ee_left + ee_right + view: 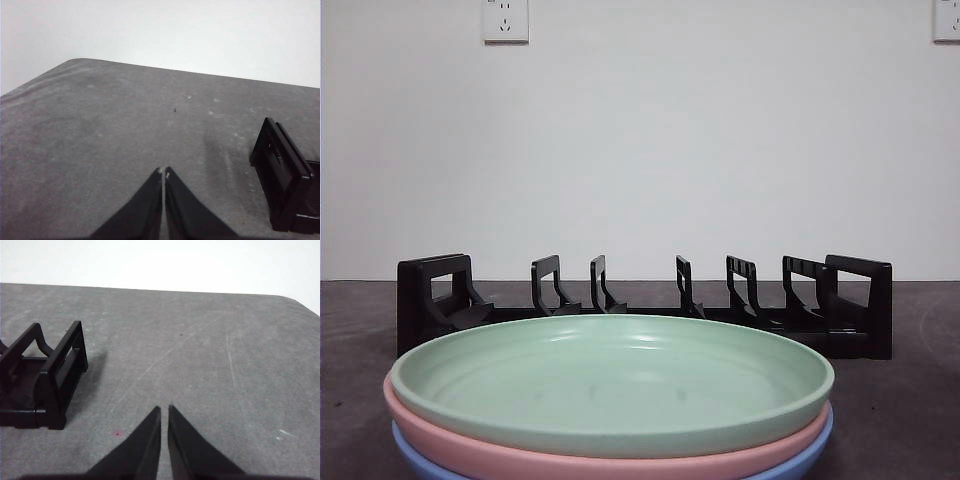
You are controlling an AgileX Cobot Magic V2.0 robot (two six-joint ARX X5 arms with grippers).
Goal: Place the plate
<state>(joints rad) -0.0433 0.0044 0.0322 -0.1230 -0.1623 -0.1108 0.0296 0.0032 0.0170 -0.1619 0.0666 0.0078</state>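
You have three plates stacked close to the front camera: a green plate point(612, 385) on top, nested in a pink plate point(470, 452), which sits in a blue plate point(415, 457) at the bottom. Just behind the stack stands the black dish rack point(645, 308), its upright dividers running side by side across the grey table point(910, 420), with every slot unfilled. Your left gripper point(163, 172) hovers over bare table with its jaws pressed together, holding nothing, one end of the rack off to its side. Your right gripper point(164, 409) also hangs over bare table, jaws narrowed to a thin slit and holding nothing, near the rack's other end.
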